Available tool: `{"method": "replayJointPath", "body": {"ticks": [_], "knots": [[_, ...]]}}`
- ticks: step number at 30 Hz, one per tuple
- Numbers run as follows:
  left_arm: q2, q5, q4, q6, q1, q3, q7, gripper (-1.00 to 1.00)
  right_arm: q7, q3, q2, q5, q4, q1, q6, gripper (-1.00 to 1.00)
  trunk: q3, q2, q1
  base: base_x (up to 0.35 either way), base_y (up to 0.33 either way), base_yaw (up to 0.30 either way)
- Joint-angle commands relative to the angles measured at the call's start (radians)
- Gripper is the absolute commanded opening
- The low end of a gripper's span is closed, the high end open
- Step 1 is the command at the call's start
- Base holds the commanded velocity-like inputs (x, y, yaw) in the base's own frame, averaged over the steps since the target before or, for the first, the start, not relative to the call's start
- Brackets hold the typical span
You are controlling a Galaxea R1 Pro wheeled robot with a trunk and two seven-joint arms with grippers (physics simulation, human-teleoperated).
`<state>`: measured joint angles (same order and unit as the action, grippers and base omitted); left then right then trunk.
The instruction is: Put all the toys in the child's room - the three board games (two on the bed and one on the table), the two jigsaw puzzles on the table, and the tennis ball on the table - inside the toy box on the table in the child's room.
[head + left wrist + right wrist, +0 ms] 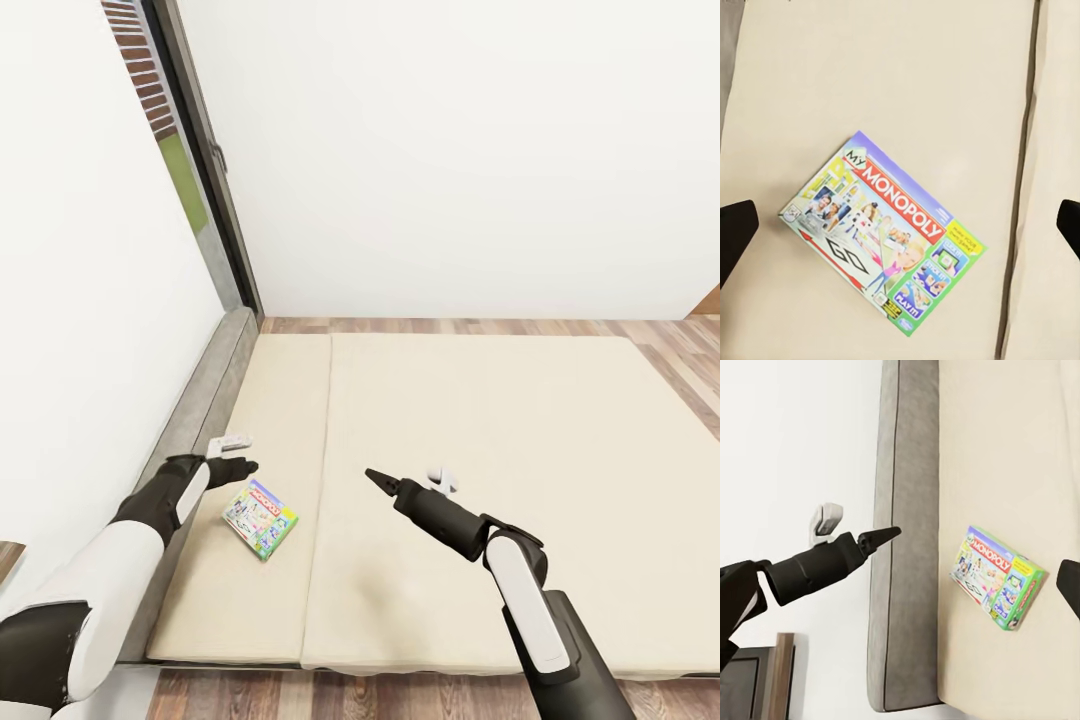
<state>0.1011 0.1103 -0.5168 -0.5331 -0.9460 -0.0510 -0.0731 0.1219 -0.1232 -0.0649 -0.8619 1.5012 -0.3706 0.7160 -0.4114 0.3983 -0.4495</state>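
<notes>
One board game, white-green w/ red "Monopoly" logo, lies flat & skewed on the bed, on the narrow mattress section near the grey frame edge. Left gripper hovers just above/beside it, empty; in left wrist view the box sits between wide-open finger tips. Right gripper is over the mattress, well apart from the box; jaw state: open. Prob. light, stiff cardboard w/ glossy, slippery faces. Soft mattress gives under it. Best grip, I'd judge: pinch across the short width at opposite long edges, fingers pressing into the bedding.

Monopoly board game flat on bed
</notes>
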Motion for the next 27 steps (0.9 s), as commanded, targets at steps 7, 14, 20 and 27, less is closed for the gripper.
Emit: {"method": "replayJointPath", "body": {"ticks": [7, 14, 20, 27], "knots": [[-0.002, 0.007, 0.001, -0.001, 0.0, -0.004, -0.001, 1.0, 0.006, -0.001, 0.005, 0.002, 0.047, 0.003, 0.012, 1.0, -0.002, 0.002, -0.001, 0.0, 0.0, 0.0], [-0.003, 0.008, 0.001, 0.001, 0.0, -0.004, -0.002, 1.0, 0.083, -0.001, 0.009, 0.0, 0.081, 0.054, 0.041, 1.0, -0.002, 0.002, -0.001, 0.0, 0.0, 0.0], [-0.003, 0.008, 0.001, 0.001, 0.0, -0.004, -0.002, 1.0, 0.275, 0.027, 0.012, -0.004, 0.086, 0.067, 0.109, 1.0, -0.002, 0.002, -0.001, 0.0, 0.0, 0.0], [-0.003, 0.008, 0.001, 0.002, 0.0, -0.003, -0.002, 1.0, 0.393, 0.092, 0.011, -0.005, 0.086, 0.07, 0.129, 1.0, -0.002, 0.002, -0.001, 0.0, 0.0, 0.0]]}}
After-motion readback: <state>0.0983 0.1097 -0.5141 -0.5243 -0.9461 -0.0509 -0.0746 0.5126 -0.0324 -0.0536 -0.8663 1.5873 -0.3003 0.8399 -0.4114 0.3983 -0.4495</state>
